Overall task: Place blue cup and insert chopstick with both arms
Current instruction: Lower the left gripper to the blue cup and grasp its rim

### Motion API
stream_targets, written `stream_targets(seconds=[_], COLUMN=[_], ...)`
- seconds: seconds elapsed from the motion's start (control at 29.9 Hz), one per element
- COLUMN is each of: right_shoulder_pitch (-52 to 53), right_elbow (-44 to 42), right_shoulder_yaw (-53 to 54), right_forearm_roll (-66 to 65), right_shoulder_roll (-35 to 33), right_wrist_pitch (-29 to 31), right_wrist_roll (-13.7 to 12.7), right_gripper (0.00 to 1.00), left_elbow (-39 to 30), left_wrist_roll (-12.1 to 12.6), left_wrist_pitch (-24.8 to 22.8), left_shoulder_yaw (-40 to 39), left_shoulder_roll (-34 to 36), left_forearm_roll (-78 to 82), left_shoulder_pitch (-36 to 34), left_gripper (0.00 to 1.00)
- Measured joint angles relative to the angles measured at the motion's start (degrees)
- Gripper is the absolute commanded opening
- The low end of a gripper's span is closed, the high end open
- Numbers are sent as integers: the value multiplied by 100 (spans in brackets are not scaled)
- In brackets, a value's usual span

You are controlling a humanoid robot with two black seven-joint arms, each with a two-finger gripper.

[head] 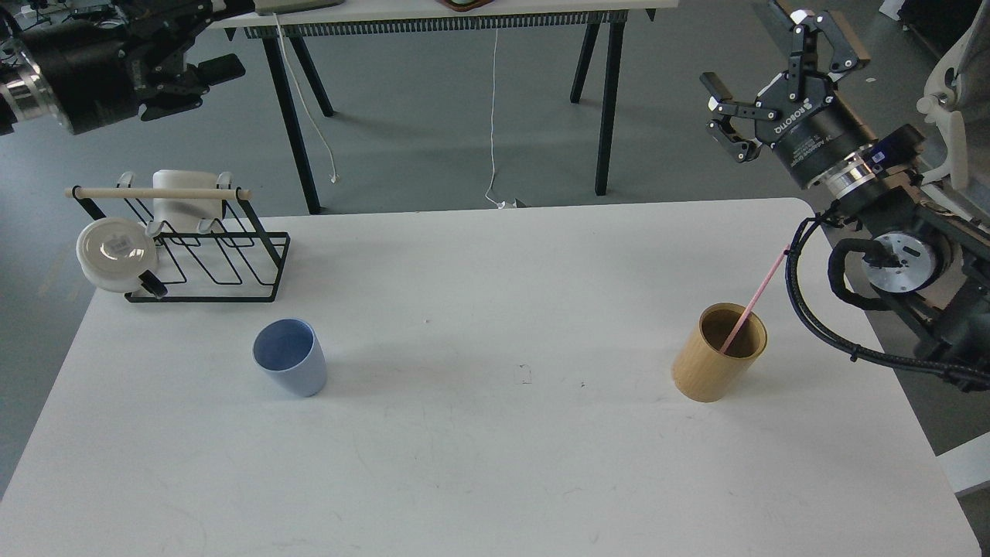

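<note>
the blue cup (290, 357) stands upright on the white table (479, 464), left of centre, just in front of a black wire rack (224, 259); the rack carries a pale wooden rod (158, 193) across its top, a white mug (182, 199) behind it and a round white lidded container (117, 254) at its left end; well apart to the right, a tan wooden holder (721, 352) holds the pink chopstick (754, 300), leaning up and to the right; my right gripper (762, 66) hangs above the far right corner, fingers spread, holding nothing; my left gripper (197, 81) is dark at top left, fingers unclear.
</note>
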Motion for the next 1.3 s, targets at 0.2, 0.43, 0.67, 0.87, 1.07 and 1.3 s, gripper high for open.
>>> stream_targets(seconds=[0.2, 0.43, 0.67, 0.87, 1.07, 1.3], right_shoulder_pitch=[13, -64, -177, -197, -238, -281], right_elbow=[16, -1, 2, 7, 7, 6], right_shoulder_yaw=[129, 217, 229, 231, 231, 233], right_forearm_roll=[0, 0, 6, 9, 10, 17], right_shoulder_roll=[-104, -180, -196, -236, -270, -283], right_wrist_pitch=[0, 0, 0, 0, 0, 0], right_wrist_roll=[0, 0, 0, 0, 0, 0], right_gripper=[99, 99, 99, 99, 99, 99], left_elbow=[-638, -754, -555, -58, 161, 348], left_wrist_roll=[0, 0, 1, 2, 2, 1], left_wrist_pitch=[0, 0, 0, 0, 0, 0], left_shoulder_yaw=[574, 1173, 1201, 1153, 1142, 1135], left_shoulder_roll=[381, 454, 349, -83, -328, -593], left_forearm_roll=[1931, 3312, 3960, 3997, 3951, 3904], left_shoulder_pitch=[-37, 150, 735, 1153, 1221, 1264], left_gripper=[100, 100, 100, 100, 100, 100])
